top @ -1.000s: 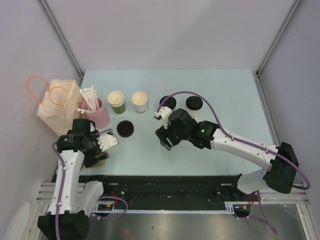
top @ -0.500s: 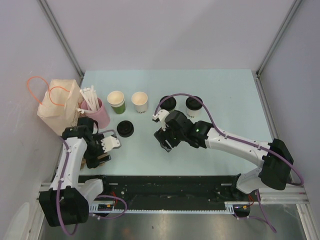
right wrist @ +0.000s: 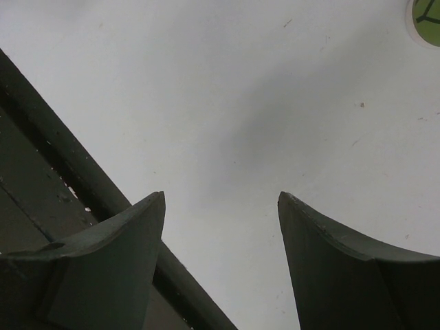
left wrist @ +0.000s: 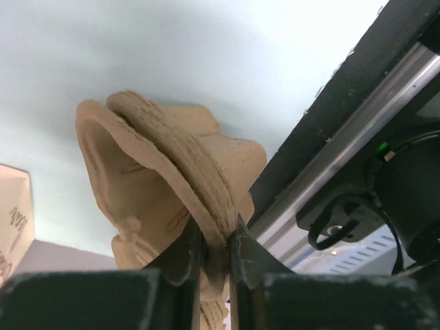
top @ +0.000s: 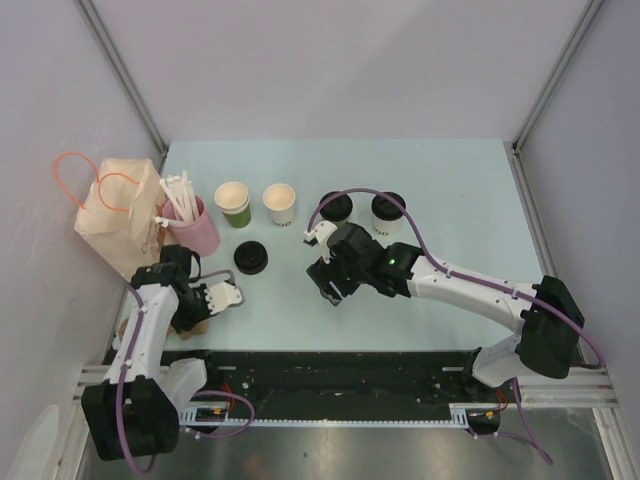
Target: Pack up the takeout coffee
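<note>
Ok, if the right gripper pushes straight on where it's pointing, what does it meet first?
Probably bare table, close to the dark front rail; nothing shows between the open fingers of the right gripper. Depth is hard to judge.

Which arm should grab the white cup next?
Probably right. The right tool is open and empty, hovering over the table not far from the white cup. The left tool is busy, clamped on a brown cardboard piece at the table's near edge.
</note>
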`<state>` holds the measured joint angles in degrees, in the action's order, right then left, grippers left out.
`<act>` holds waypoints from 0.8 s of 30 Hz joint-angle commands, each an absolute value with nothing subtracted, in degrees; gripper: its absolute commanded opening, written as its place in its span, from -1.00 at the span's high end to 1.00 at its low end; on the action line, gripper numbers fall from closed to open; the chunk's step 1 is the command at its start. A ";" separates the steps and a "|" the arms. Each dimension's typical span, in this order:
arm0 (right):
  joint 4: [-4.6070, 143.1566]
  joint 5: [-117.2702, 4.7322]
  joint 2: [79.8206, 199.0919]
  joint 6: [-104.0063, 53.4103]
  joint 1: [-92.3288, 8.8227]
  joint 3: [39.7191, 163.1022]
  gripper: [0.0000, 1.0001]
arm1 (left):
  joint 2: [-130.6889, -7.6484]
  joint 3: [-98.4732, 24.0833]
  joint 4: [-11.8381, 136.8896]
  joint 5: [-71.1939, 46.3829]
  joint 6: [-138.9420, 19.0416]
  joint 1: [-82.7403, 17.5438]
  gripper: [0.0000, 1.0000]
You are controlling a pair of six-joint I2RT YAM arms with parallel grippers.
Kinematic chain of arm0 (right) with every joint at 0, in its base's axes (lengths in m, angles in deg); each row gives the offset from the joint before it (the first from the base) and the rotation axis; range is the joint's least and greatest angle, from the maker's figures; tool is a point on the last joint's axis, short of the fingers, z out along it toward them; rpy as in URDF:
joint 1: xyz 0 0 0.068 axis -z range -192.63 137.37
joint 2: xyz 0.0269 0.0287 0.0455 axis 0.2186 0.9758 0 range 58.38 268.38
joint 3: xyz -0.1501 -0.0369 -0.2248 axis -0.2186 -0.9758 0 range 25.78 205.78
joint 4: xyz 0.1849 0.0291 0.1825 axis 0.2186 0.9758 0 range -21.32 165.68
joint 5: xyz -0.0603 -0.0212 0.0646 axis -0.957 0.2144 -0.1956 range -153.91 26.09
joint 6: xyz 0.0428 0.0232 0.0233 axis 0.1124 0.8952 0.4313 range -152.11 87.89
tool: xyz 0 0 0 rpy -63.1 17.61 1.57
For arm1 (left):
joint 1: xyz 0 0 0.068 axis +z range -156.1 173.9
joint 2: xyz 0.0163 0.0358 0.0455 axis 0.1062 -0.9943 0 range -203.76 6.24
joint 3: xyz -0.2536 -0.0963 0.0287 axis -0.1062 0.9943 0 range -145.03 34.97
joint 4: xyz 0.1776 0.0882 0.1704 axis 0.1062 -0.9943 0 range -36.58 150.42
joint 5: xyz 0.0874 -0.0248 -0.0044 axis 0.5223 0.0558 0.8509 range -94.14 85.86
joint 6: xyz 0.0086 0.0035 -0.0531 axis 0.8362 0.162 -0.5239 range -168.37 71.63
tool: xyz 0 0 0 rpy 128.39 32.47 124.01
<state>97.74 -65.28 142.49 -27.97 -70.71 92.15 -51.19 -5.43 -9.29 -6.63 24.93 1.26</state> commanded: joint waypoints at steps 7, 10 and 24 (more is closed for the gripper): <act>96.72 -65.76 143.72 -27.54 -71.51 92.05 -0.44 | -34.29 3.76 3.89 0.24 29.49 -1.08 0.99; 96.28 -65.67 144.42 -27.54 -71.86 92.05 -0.44 | -33.05 7.54 9.25 2.09 29.94 -1.53 0.99; 96.45 -65.49 145.39 -27.81 -72.48 92.05 -0.44 | -34.37 8.88 12.36 2.46 26.96 -2.76 -0.33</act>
<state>97.52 -65.54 145.16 -27.77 -72.07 92.12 -34.51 12.49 13.90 3.80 28.62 -2.07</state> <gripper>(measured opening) 0.719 0.652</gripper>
